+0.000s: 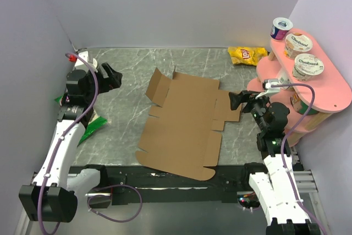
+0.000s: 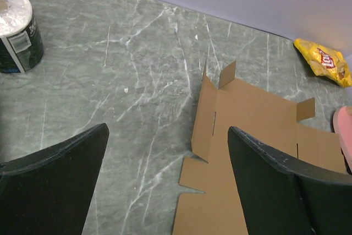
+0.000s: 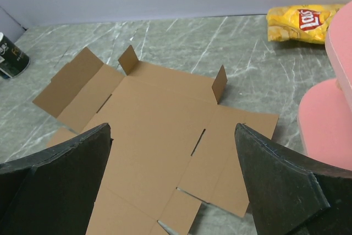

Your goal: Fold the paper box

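Observation:
The paper box [image 1: 181,125] lies as a flat brown die-cut sheet in the middle of the table, with a few flaps at its far edge standing up. My left gripper [image 1: 113,76] hovers open off the sheet's far left corner, apart from it. The left wrist view shows the paper box [image 2: 247,119] beyond the left gripper [image 2: 168,130], whose jaws hold nothing. My right gripper [image 1: 239,100] is open at the sheet's right side flap. In the right wrist view the paper box [image 3: 154,114] spreads out below the right gripper [image 3: 173,127], which is empty.
A pink three-tier shelf [image 1: 324,89] with yoghurt cups [image 1: 298,44] stands at the right, close to the right arm. A yellow chips bag [image 1: 246,54] lies at the back. A green packet [image 1: 92,127] lies by the left arm. A dark foil-topped cup [image 2: 16,28] stands far left.

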Action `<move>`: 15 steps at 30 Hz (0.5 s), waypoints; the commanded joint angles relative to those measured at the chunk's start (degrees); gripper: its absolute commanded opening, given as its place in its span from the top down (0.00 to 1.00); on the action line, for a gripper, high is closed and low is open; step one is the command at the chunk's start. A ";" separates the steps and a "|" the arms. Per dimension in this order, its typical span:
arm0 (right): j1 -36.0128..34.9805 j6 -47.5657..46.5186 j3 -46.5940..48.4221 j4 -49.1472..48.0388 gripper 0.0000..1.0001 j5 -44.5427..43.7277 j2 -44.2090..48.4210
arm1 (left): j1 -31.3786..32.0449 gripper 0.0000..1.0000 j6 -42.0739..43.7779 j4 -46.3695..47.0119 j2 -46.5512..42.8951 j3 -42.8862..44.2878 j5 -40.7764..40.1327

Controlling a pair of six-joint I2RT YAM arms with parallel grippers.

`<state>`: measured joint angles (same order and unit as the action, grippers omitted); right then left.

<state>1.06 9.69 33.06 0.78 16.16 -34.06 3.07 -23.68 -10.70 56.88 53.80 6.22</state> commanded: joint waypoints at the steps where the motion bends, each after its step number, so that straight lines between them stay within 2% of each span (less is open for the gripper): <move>1: 0.26 -0.55 2.80 -1.04 0.00 0.27 0.23 | 0.27 0.04 -0.84 0.33 1.30 3.94 3.17; 8: 0.17 -0.20 4.20 1.95 0.00 -0.08 -0.04 | 2.63 0.04 -0.67 1.91 7.00 8.14 11.78; 11: 0.17 0.59 4.29 2.13 0.00 1.14 -0.74 | 7.45 0.04 1.78 -0.80 14.29 15.24 11.97; 14: 0.17 1.03 4.38 2.30 0.00 2.29 -1.44 | 10.19 0.04 3.64 -3.09 24.30 23.67 14.42; 15: 0.26 1.12 4.38 2.56 0.00 2.47 -1.53 | 10.20 0.04 3.90 -6.06 30.16 26.24 16.79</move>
<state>1.06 9.96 34.72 3.38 16.82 -34.89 10.85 -22.59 -12.40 76.01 70.22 15.97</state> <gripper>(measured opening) 0.996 0.961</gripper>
